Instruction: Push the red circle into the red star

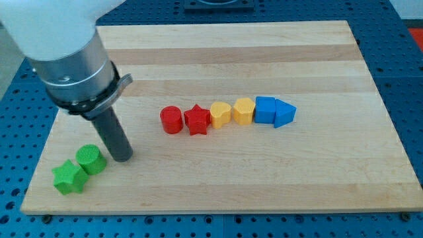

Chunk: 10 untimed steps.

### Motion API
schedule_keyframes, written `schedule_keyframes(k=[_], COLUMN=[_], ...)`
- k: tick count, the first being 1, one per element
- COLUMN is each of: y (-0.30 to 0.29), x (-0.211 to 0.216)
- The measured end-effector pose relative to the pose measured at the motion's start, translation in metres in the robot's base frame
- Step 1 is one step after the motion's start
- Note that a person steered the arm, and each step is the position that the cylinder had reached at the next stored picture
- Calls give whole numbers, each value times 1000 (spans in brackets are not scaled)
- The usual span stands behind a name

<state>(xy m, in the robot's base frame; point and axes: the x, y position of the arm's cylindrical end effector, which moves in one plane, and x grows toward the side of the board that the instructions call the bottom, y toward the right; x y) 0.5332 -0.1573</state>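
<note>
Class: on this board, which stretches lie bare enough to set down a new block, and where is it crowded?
Bare: the strip along the view's top, the view's right past the blue triangle, and the bottom below the row. Crowded: the row from red circle and red star rightward, and the lower-left corner, where my tip stands beside the green blocks.

Circle touching star at row's left end; tip far left.

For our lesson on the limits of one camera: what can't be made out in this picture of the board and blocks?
- Camera view: whether the red circle touches the red star; the gap is too small to tell.
- The arm above its grey collar: cut off by the view's top.
- Exact shapes of the two yellow blocks: too small.
</note>
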Motion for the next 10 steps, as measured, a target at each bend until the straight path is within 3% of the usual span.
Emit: schedule_keyframes(k=[3, 10], y=[6, 6], x=[-36, -52])
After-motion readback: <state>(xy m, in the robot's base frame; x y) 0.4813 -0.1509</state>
